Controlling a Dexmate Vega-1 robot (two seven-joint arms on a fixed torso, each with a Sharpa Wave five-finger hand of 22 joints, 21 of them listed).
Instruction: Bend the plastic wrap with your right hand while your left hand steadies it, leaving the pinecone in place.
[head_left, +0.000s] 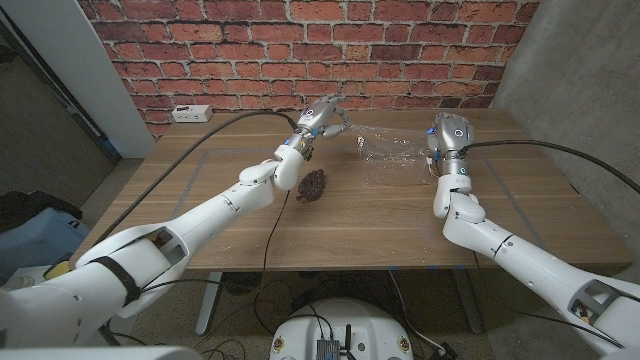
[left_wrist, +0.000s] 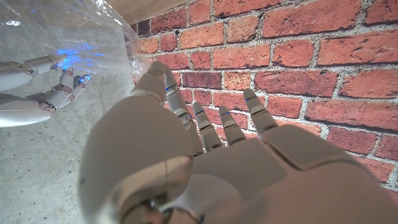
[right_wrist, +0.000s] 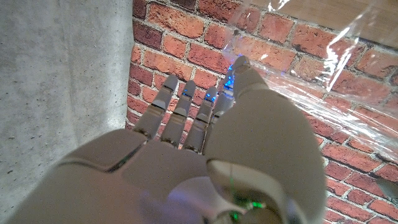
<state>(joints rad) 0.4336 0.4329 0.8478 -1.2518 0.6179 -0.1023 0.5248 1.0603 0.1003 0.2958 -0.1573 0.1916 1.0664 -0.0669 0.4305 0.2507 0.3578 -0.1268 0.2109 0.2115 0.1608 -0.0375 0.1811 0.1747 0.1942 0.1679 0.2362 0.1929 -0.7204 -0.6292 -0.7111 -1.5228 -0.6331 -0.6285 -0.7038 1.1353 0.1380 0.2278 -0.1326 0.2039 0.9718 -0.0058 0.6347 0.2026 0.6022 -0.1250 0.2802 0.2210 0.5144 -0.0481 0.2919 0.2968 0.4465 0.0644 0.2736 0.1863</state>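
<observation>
A clear plastic wrap (head_left: 388, 150) is raised above the table's far side, between my two hands. My left hand (head_left: 322, 116) reaches to its left edge; in the left wrist view the wrap (left_wrist: 62, 31) meets the tip of my thumb and nearest finger (left_wrist: 157, 78), the other fingers spread. My right hand (head_left: 450, 133) holds the wrap's right end. The right wrist view shows its thumb tip (right_wrist: 244, 70) pressed on the wrap (right_wrist: 323, 59). A dark brown pinecone (head_left: 312, 185) lies on the table under my left forearm, apart from the wrap.
The wooden table (head_left: 380, 225) has bare surface in front of the pinecone. A brick wall (head_left: 300, 50) stands close behind it, with a white power strip (head_left: 190, 113) at its base on the far left. A black cable (head_left: 200, 140) trails along my left arm.
</observation>
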